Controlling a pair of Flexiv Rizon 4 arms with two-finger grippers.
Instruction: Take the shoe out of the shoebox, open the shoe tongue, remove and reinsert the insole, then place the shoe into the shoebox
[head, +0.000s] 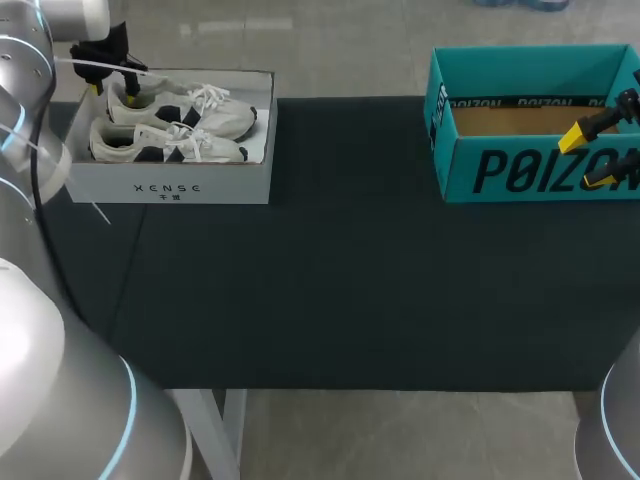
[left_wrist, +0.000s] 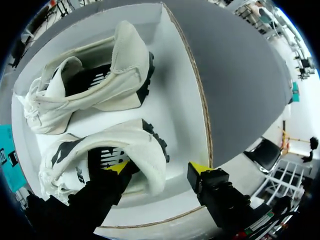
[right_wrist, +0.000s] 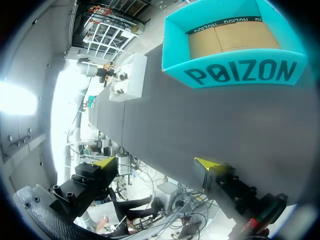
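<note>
Count first: two shoes, two boxes, two claws, all on one dark matte table (head: 350, 280). Both shoes sit side by side in the white shoebox (head: 170, 185), a plain card box with a raw brown edge along its rim. They're soft-looking white sneakers with black side panels, white laces (left_wrist: 30, 107) and black lugged soles showing at the heels, toes aimed toward the teal box (head: 530, 170). That one stands well apart from the white shoebox on the table's other side, a glossy teal carton with black lettering and a bare brown cardboard floor. My left claw (left_wrist: 159, 167) hangs over the heel end of the white shoebox with its fingers spread wide. One yellow tip sits right at the collar of the nearer shoe (left_wrist: 100, 160), the one along the white shoebox's back wall, and the other tip is past that heel over the bare white floor, so the heel is between my fingers but not pinched. The second shoe (left_wrist: 90, 80) lies just beside it, untouched. My right claw (head: 590, 157) is way off from the white shoebox, over by the teal box's front corner, also spread open and holding nothing.
</note>
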